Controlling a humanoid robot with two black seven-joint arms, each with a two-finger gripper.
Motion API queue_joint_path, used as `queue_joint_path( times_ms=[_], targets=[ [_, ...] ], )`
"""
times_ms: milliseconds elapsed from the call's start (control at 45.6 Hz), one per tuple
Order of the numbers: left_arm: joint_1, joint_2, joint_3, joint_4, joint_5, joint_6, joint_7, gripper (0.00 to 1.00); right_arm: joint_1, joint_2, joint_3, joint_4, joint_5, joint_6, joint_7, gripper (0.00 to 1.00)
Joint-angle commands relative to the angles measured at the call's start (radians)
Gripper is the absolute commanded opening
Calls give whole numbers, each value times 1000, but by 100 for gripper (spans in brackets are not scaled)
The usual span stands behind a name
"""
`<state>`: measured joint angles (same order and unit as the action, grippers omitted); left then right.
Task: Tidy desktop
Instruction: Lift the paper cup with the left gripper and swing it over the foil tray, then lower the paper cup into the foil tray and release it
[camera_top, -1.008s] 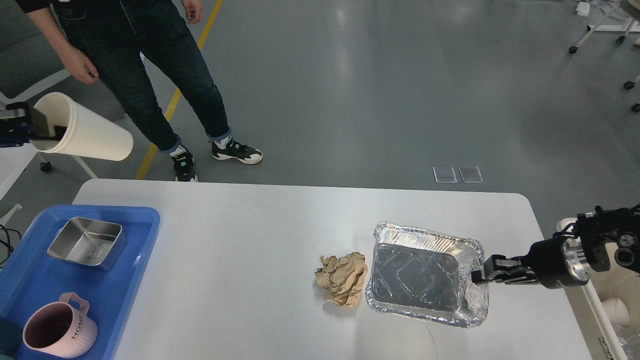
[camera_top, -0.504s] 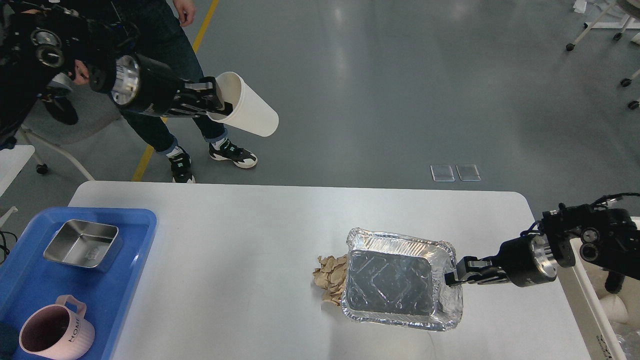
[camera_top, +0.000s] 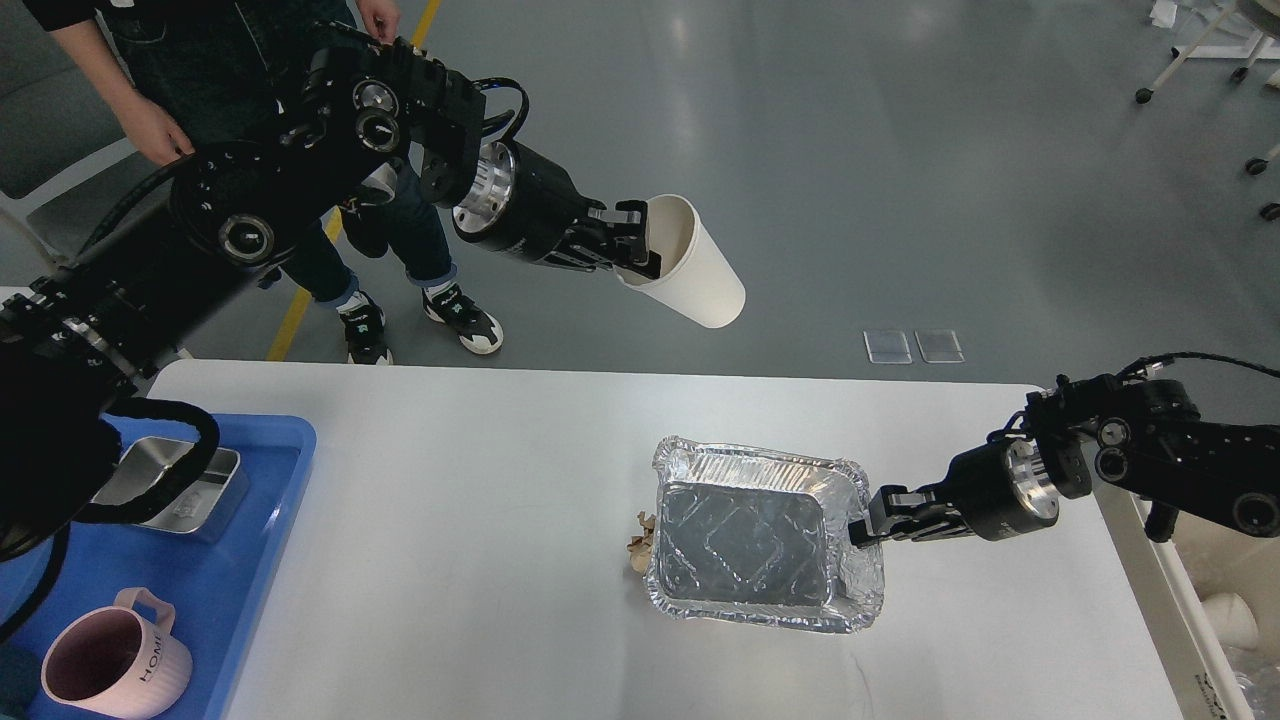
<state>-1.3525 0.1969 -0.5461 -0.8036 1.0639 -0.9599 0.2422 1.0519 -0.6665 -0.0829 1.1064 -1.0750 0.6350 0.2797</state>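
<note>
the tabletop (camera_top: 480, 520) looked smooth, matt white. the foil tray (camera_top: 760, 535) was crinkled, shiny aluminium; the paper wad (camera_top: 638, 540) rough and brown. the blue tray (camera_top: 240, 560) seemed glossy plastic, the tin (camera_top: 205, 490) brushed metal, the cup (camera_top: 690, 265) matt paper.

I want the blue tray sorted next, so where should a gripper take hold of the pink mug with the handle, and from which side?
Probably by the rim of the pink mug, from above. It stands upright and open-mouthed on the blue plastic tray, so one finger can go inside and one outside the wall. Its small loop handle, on the far side, looks too tight for a finger.
</note>
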Motion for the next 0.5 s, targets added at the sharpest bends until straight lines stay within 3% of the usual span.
queue_joint_path(
  times_ms=[0, 329, 482],
  targets=[
    [-4, -30, 0, 0, -2, 0, 6, 7, -1, 41, -1, -66, 3, 6, 1, 0],
    [3, -131, 3, 0, -1, 0, -4, 7, 17, 96, -1, -132, 6, 29, -1, 0],
    [4, -160, 89, 1, -2, 0, -11, 8, 39, 99, -1, -132, 7, 34, 1, 0]
  ],
)
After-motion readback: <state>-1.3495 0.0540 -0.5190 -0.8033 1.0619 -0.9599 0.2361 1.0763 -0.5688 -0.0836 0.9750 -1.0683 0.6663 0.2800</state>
